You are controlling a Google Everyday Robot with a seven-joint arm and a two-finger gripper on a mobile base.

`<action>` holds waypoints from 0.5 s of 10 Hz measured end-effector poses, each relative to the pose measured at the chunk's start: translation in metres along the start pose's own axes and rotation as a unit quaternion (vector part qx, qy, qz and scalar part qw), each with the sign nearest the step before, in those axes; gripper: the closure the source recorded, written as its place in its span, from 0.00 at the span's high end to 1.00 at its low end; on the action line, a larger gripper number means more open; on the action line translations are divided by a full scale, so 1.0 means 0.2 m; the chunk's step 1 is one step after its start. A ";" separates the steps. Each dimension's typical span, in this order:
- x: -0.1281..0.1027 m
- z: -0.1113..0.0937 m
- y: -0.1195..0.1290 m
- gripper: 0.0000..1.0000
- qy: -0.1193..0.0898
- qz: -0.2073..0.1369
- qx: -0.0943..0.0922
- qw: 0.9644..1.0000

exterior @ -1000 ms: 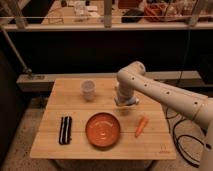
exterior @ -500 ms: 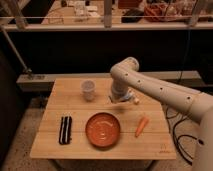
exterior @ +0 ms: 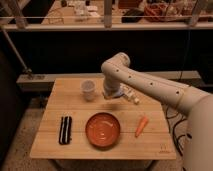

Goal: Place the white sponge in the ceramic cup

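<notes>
Gripper [exterior: 111, 93] pinched on white sponge [exterior: 118, 92], raised above bench [exterior: 55, 142], just right of ceramic cup [exterior: 88, 89], behind orange plate [exterior: 88, 131].

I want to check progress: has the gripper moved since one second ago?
Yes. The gripper has moved left in the view, closer to the ceramic cup, which stayed in place on the table.

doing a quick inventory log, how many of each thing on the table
ceramic cup: 1
orange plate: 1
carrot: 1
black striped object: 1
white stick: 1
white sponge: 1, at the tool right of the cup
total: 6
</notes>
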 end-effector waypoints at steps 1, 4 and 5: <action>-0.01 -0.01 -0.02 0.06 0.001 -0.002 0.002 1.000; -0.13 -0.02 -0.12 0.06 0.004 -0.018 0.008 1.000; -0.14 -0.04 -0.13 0.06 0.005 -0.019 0.011 1.000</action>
